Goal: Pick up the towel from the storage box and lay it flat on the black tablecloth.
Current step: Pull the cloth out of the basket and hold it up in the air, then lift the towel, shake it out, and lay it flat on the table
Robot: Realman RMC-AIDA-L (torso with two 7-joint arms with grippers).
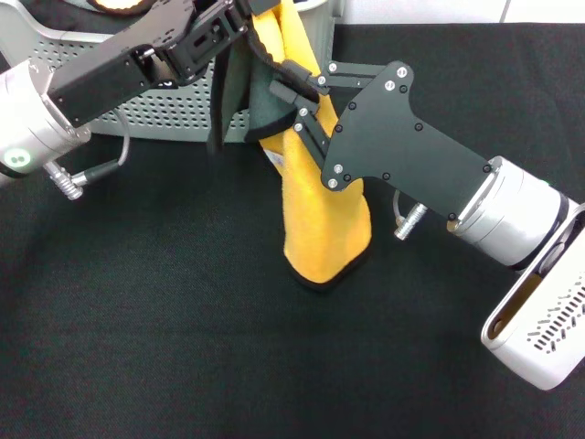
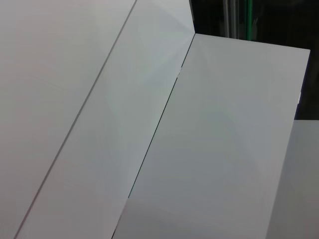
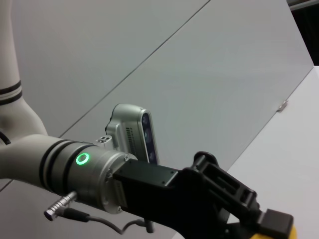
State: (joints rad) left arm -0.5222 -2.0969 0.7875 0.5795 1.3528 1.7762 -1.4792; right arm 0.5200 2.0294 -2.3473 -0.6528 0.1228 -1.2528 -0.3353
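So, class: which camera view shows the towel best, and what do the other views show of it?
The head view: the towel hangs there with its lower end on the black tablecloth, between the left gripper and right gripper. The right wrist view catches one yellow corner; the left wrist view shows none.

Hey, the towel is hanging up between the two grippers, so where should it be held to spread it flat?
Grip the towel at its two top corners. The left gripper has the upper end, and the right gripper is closing on the edge beside it. It hangs folded, its bottom touching the black tablecloth, so the right one should probably slide sideways along the top edge.
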